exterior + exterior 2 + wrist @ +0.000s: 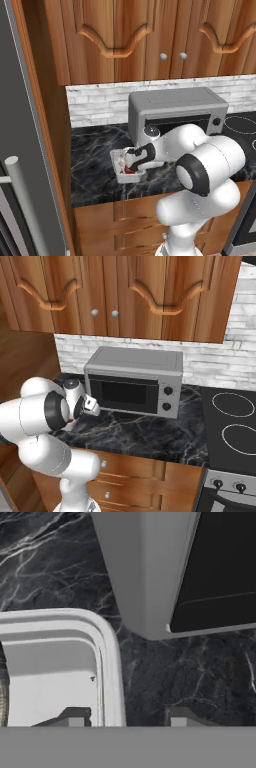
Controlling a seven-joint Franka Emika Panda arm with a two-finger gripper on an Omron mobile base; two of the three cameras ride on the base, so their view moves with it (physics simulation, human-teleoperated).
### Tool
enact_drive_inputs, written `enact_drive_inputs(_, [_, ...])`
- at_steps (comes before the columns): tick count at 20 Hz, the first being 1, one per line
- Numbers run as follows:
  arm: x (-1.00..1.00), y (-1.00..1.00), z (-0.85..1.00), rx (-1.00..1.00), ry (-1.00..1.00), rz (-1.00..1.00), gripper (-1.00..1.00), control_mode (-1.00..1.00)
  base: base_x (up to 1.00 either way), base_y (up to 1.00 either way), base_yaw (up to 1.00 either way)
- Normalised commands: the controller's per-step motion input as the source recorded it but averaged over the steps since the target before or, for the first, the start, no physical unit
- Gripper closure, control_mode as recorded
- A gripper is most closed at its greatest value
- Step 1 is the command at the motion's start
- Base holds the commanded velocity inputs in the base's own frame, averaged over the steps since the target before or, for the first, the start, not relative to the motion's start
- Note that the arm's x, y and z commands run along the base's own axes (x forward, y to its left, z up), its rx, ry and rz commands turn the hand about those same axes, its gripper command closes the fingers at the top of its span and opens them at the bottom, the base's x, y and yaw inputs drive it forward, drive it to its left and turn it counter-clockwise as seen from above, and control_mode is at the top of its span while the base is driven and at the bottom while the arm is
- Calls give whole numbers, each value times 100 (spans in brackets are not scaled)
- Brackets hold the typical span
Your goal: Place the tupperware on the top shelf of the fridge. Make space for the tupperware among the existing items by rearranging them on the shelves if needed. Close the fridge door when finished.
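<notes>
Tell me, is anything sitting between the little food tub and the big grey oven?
No. In the hand view, bare black marble counter separates the tupperware from the toaster oven's corner. The left base view agrees.

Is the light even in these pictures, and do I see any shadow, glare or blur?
Left base view: flat, even light, only a soft shadow under the toaster oven. Right base view: faint sheen on the oven's dark door, no harsh glare. Hand view: sharp enough, with a grey shadow inside the tub below its rim.
</notes>
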Motion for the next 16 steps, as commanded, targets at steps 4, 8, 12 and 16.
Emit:
enact_drive_inputs(4, [-18, 0, 6, 1, -16, 0, 100, -100, 0, 0, 0])
enact_drive_inputs(8, [-58, 0, 52, 2, -15, 0, 100, -100, 0, 0, 0])
enact_drive_inputs(12, [-69, 0, 84, 0, -8, -8, 100, -100, 0, 0, 0])
enact_drive_inputs(16, [-58, -4, 98, 0, -2, -25, 100, -100, 0, 0, 0])
